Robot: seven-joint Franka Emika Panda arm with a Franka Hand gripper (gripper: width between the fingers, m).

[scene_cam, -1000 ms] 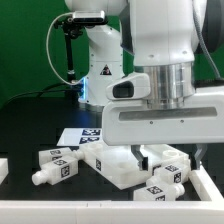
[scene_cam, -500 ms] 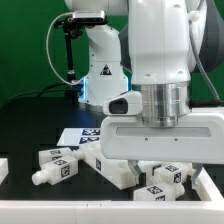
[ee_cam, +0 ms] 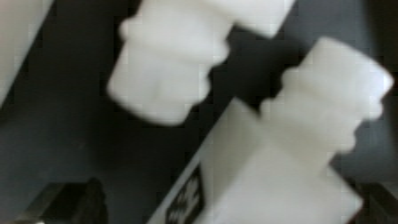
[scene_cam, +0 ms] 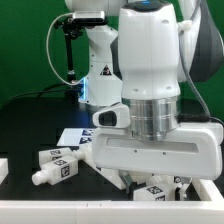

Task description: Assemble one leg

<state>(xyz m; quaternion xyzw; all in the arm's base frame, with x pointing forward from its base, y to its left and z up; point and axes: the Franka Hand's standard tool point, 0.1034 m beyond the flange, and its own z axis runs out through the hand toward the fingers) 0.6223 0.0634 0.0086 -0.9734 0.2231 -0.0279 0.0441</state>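
My gripper [scene_cam: 150, 172] hangs low over the parts near the front of the table, and its broad white hand hides what lies under it. Two white legs with tags lie at the exterior view's left [scene_cam: 56, 157] [scene_cam: 55, 173]; another leg [scene_cam: 158, 189] shows below the hand. In the blurred wrist view one leg [ee_cam: 175, 55] lies apart, and a second leg [ee_cam: 331, 85] with a tag lies between the dark fingers [ee_cam: 68, 203] of my gripper [ee_cam: 222, 205]. The fingers stand wide apart.
The marker board [scene_cam: 78, 135] lies flat behind the legs, in front of the robot base [scene_cam: 100, 70]. A white part [scene_cam: 3, 168] sits at the exterior view's left edge. A white edge [scene_cam: 210, 192] shows at the lower right.
The arm has come down closer to the table. Its hand now covers the white parts that showed under it before. The legs on the left have not moved.
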